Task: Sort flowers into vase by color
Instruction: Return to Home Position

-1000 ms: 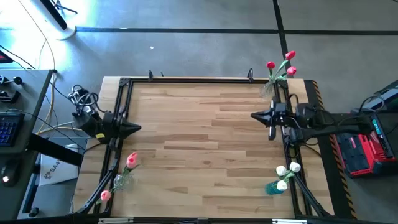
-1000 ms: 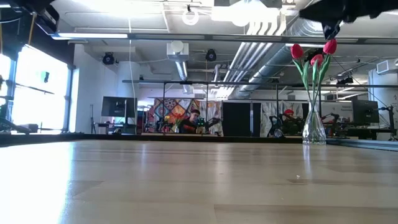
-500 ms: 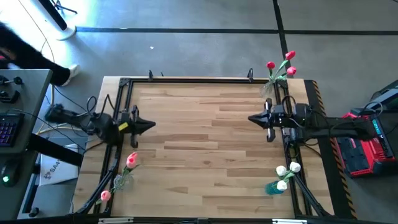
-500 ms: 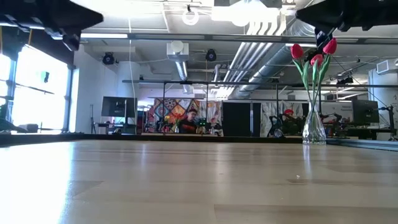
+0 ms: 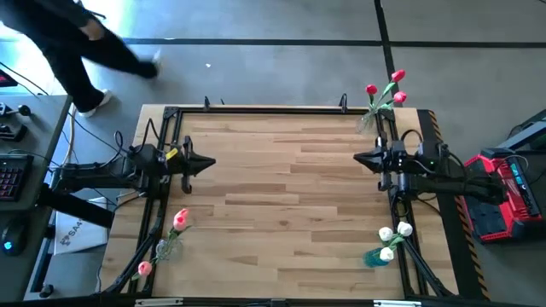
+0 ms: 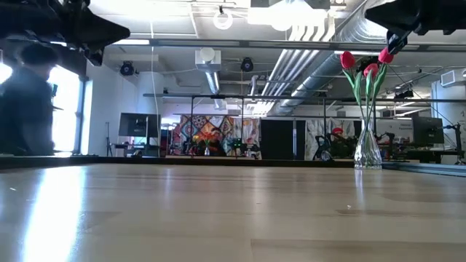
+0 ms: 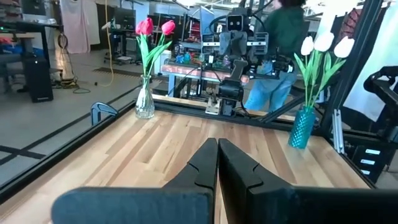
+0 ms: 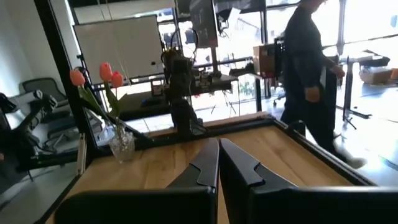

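Observation:
Three vases of flowers stand at the table's corners. Red tulips (image 5: pixel 384 89) fill a clear vase (image 6: pixel 367 149) at the far right. White tulips (image 5: pixel 392 234) stand in a teal vase (image 7: pixel 302 127) at the near right. Pink tulips (image 5: pixel 177 222) sit in a clear vase (image 8: pixel 122 144) at the near left. My left gripper (image 5: pixel 211 162) is shut and hovers level over the table's left side, pointing right. My right gripper (image 5: pixel 357 157) is shut and hovers level over the right side, pointing left. Neither has anything between its fingers.
A black frame rail (image 5: pixel 166 170) runs along the table's edges. A person (image 5: pixel 77 43) walks on the floor past the far left corner. A desk with a keyboard (image 5: pixel 10 179) stands to the left, and a red box (image 5: pixel 503 200) to the right.
My left arm has swung round, so its gripper moved toward the far and right edges and now points straight across the table. My right gripper has drawn back a little toward the right edge. A person has walked in past the far left corner.

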Available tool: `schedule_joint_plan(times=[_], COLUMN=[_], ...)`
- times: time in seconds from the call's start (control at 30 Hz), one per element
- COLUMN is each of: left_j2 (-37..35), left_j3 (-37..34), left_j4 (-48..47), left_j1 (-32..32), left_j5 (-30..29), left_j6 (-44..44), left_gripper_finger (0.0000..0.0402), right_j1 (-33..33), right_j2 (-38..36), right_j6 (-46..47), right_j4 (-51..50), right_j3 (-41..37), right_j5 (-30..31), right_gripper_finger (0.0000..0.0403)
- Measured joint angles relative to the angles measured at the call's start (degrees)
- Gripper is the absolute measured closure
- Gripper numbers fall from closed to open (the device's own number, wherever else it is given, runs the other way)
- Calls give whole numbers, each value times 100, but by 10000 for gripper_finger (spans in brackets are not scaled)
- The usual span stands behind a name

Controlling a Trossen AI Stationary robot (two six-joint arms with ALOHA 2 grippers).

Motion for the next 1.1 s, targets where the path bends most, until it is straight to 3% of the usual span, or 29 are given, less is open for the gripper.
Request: schedule_joint_plan(times=[0.23, 0.47, 0.77, 0.97, 1.1], left_j2=[-96, -471, -948, -1241, -1441], left_j3=[-286, -961, -970, -970, -970], left_j4=[116, 1032, 554, 290, 91], left_j1=[-4, -9, -11, -11, -11], left_j5=[-22, -37, -161, -166, -166], left_j6=[126, -143, 206, 240, 184], left_gripper_finger=[401, 401, 401, 401, 401], right_j1=[0, 0, 0, 0, 0], right_j2=[-13, -15, -15, -8, -23], right_j6=[-5, -43, 48, 287, 610], right_j4=[-42, 8, 212, 2044, 2432], right_j3=[0, 0, -4, -955, -1416], right_j5=[20, 135, 264, 307, 347], right_gripper_finger=[403, 403, 403, 403, 403])
